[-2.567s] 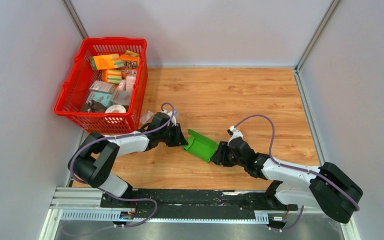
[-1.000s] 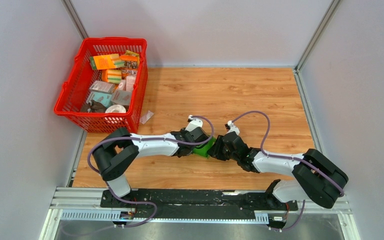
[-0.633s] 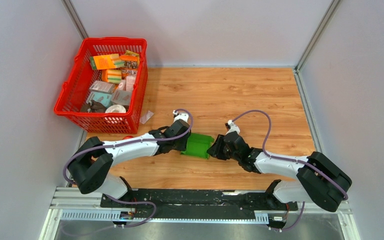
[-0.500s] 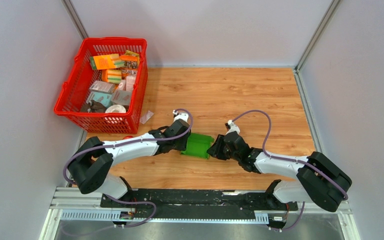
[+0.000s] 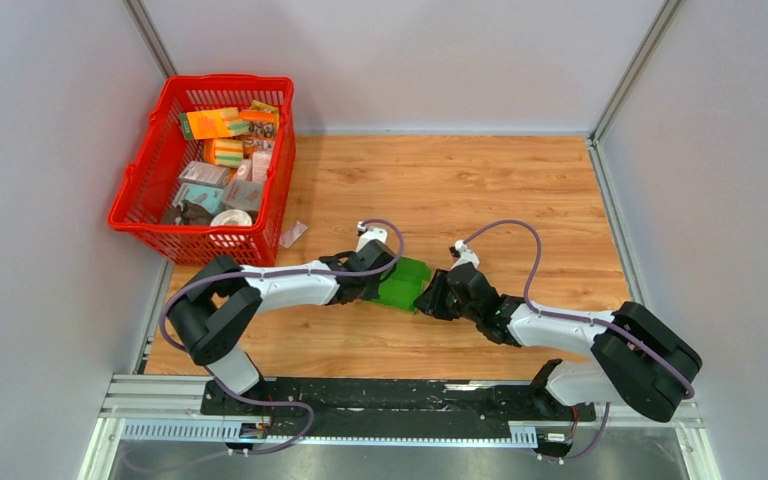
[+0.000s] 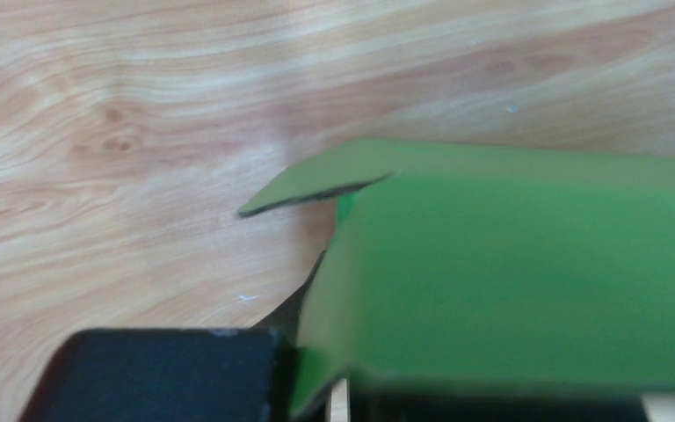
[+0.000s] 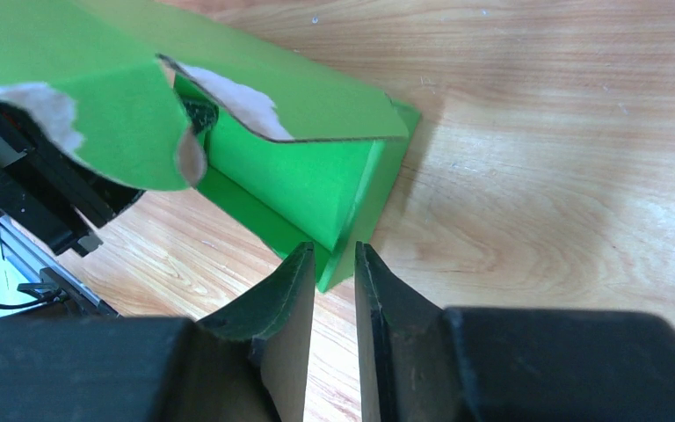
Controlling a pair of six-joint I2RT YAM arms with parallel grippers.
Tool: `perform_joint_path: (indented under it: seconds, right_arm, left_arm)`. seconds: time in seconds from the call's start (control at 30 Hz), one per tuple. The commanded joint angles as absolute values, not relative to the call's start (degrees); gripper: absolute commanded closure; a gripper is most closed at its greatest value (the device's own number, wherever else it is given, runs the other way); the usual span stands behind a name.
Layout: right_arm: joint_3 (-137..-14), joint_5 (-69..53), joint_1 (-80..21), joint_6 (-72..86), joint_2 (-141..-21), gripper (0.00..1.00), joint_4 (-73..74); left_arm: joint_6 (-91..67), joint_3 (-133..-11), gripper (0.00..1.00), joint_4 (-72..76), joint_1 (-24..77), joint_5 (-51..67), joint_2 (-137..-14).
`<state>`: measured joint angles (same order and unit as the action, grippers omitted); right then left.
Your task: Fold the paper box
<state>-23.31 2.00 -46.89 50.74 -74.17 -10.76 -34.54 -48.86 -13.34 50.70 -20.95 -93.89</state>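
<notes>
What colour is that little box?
The paper box is bright green; best seen from the right wrist.

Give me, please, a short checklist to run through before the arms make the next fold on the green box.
1. Right gripper jaws closed on the paper box edge: not ok, they are part open.
2. Left gripper jaws gripping the box: cannot tell, the card hides them.
3. End flap tucked in: not ok, it sticks out.
4. Card surface undamaged: not ok, torn white patches show.
5. Red basket well apart from the box: ok.
</notes>
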Motion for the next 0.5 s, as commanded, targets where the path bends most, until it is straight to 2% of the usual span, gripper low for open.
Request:
perform_joint_path:
  seconds: [0.0, 0.13, 0.27, 0.33, 0.37, 0.47]
  right_arm:
    - [-24.1, 2.0, -47.0, 51.1, -75.1, 0.75, -14.3]
    - [-23.7, 2.9, -47.1, 51.2, -73.3, 0.76, -13.9]
    - [-23.7, 3.6, -47.1, 50.5, -72.2, 0.76, -12.7]
    - [-23.6, 3.8, -47.0, 50.4, -72.2, 0.75, -12.2]
    - [-23.5, 3.8, -47.0, 50.3, -71.7, 0.75, -12.0]
    - [-23.1, 4.0, -47.0, 50.3, -71.1, 0.75, -11.8]
  left_arm:
    - [-35.7, -54.7, 1.0, -24.6, 56.1, -36.5, -101.5]
    - [-36.2, -55.2, 1.0, -26.1, 58.3, -40.5, -104.4]
    - [-33.7, -52.9, 0.99, -21.5, 58.4, -36.4, -103.1]
    - [-32.6, -52.4, 0.91, -20.7, 58.4, -34.2, -100.6]
    - [-32.5, -52.2, 0.81, -20.6, 58.4, -33.7, -99.5]
    - [-32.3, -51.2, 0.68, -19.8, 57.9, -30.9, -93.5]
